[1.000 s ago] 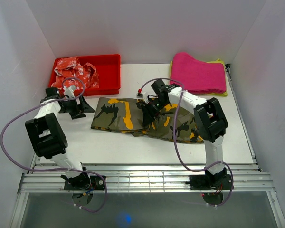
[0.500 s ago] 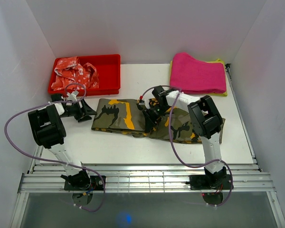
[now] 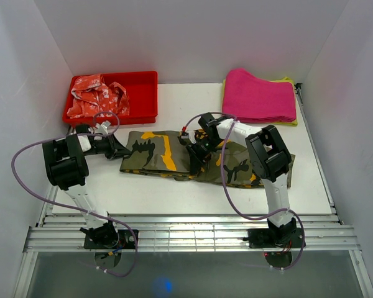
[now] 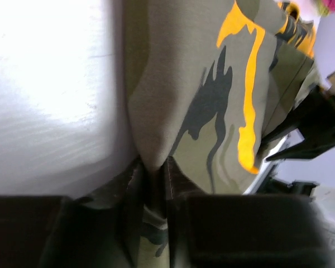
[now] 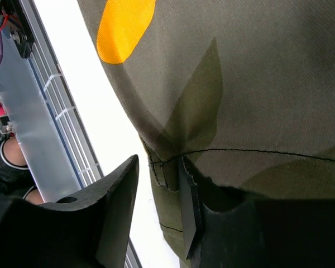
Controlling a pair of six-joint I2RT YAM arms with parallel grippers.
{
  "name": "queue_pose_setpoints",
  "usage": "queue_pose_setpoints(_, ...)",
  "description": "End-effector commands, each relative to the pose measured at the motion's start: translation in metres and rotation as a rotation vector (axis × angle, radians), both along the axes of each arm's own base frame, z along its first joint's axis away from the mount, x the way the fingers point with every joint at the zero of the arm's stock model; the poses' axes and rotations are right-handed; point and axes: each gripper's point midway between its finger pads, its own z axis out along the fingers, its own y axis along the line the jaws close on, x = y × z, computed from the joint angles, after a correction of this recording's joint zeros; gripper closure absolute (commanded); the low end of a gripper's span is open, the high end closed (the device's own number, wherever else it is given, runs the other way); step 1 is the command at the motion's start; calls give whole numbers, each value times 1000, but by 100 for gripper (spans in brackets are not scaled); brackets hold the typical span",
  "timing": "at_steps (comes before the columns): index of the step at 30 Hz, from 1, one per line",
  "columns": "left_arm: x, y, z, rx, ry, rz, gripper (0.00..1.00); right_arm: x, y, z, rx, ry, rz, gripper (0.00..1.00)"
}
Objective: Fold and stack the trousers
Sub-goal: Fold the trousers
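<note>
the camouflage trousers (image 3: pixel 165 151) look soft, light and limp; left tool (image 4: pixel 153 167) grips their left end, right tool (image 5: pixel 159 173) is open at an edge near the middle.

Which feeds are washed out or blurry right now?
Left wrist: table blown out white, trousers slightly soft. Right wrist: cloth weave sharp, table strip glaring. Top external: even light, everything sharp.

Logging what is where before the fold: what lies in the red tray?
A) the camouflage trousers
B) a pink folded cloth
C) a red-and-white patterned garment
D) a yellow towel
C: the red-and-white patterned garment lies crumpled in the red tray, while the trousers lie outside it.
</note>
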Motion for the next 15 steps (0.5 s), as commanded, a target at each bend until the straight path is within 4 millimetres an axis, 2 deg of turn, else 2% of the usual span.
queue_pose_setpoints(1,1,5,9,17,-29,15,82,8,-22,-17,-153,-101,26,58)
queue_pose_setpoints(3,3,7,16,16,-29,25,97,11,-22,-8,-154,-124,26,55)
queue_pose_setpoints(4,4,12,23,20,-42,35,100,15,-23,-2,-155,-143,24,50)
queue_pose_setpoints(8,7,30,53,66,-85,62,100,31,-38,28,-144,-206,-20,41)
queue_pose_setpoints(9,3,33,58,76,-85,57,100,35,-44,43,-130,-232,-41,40)
queue_pose_setpoints(10,2,43,65,95,-93,75,100,34,-51,52,-128,-225,-53,39)
queue_pose_setpoints(11,2,49,78,123,-120,87,100,42,-66,59,-126,-232,-90,39)
queue_pose_setpoints(12,1,56,88,140,-110,105,100,46,-75,75,-113,-260,-113,38)
queue_pose_setpoints(13,-1,68,95,178,-149,100,100,50,-94,82,-120,-248,-156,38)
queue_pose_setpoints(15,-2,75,123,222,-181,100,100,53,-116,99,-114,-274,-194,38)
